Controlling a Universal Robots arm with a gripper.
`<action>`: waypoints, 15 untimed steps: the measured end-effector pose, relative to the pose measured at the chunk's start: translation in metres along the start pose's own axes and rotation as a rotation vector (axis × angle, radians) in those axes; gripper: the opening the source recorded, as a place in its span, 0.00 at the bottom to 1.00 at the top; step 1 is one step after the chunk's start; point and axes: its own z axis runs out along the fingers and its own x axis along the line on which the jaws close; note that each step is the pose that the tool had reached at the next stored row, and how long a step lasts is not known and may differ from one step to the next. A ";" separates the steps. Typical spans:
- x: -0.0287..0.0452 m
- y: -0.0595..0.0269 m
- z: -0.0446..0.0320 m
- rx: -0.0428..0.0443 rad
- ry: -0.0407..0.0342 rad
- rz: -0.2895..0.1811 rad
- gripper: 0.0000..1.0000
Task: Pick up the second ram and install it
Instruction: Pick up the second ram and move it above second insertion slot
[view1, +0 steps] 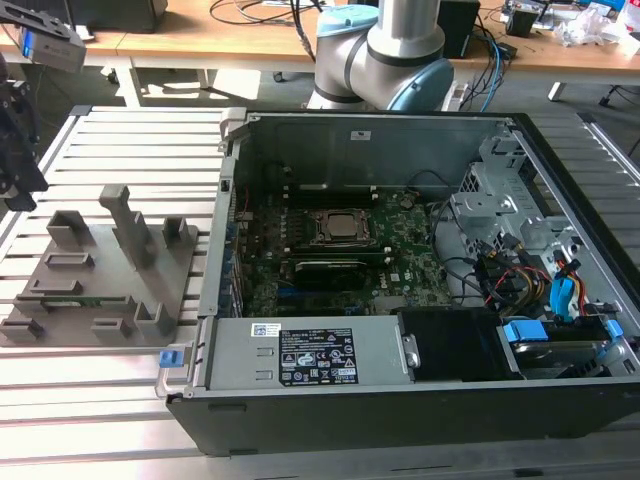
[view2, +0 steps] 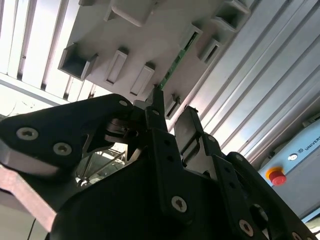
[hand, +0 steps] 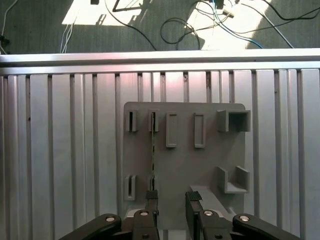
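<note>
Second ram, in the first wrist view: set on its thin edge in the grey holder tray, spanning two slotted posts of that tray. Tray lying flat on the slatted metal table. Claw poised over one edge of the tray, parted to a middling gap and gripping nothing. One finger in line with the ram's end, the other over bare tray beside it. In the second wrist view: green edge of the ram running across the tray toward the tip of one dark finger; cannot tell whether tip and ram touch. Nothing between the two fingers. In the exterior view: tray at the exterior view's left of an open computer case, just beside it, ram a thin green strip low in the tray, well apart from the motherboard inside the case.
</note>
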 end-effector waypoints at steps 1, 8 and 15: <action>0.0000 0.0000 0.0010 0.0000 0.0000 0.000 0.36; 0.0000 -0.0003 0.0171 0.0001 -0.0001 0.000 0.36; 0.0001 -0.0006 0.0297 0.0000 0.0000 0.000 0.36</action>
